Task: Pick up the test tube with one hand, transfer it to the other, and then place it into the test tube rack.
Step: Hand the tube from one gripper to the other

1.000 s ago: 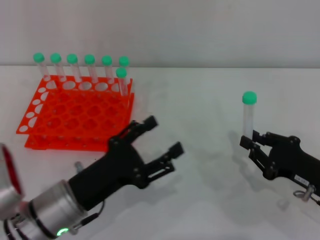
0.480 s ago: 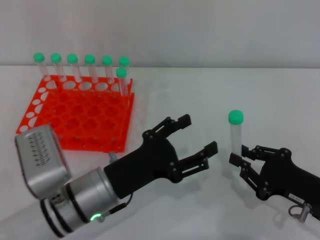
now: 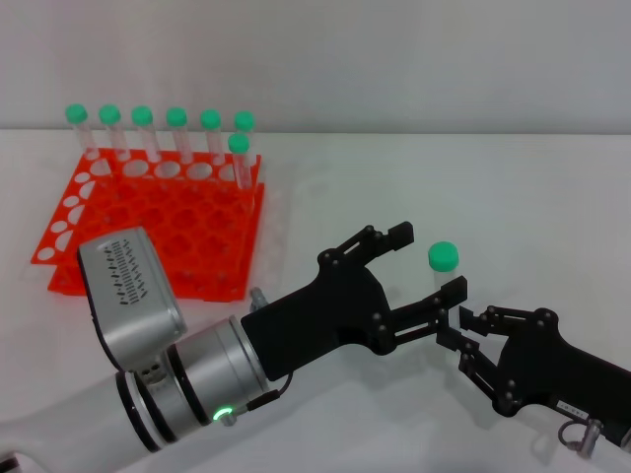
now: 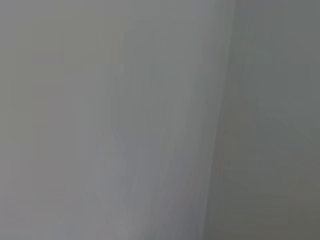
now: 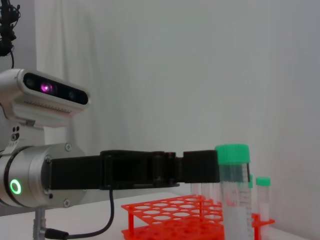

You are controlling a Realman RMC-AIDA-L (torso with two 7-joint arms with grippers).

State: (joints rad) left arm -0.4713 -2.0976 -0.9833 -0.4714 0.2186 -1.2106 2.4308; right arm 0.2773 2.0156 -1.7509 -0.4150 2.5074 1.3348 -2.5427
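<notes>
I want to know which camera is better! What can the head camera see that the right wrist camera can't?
Only the head view shows the right gripper shut on the slim clear green-capped test tube, the left gripper's open fingers either side of it, and the whole bright orange-red plastic test tube rack with seven tubes.

Only the right wrist view shows the silver camera block side-on with its pink lens.

Both show the test tube, rack and left gripper.

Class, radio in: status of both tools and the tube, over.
Right tool shut on tube, upright. Left tool open, fingers either side of tube. Rack far left, seven tubes in it. Nothing in the way.
</notes>
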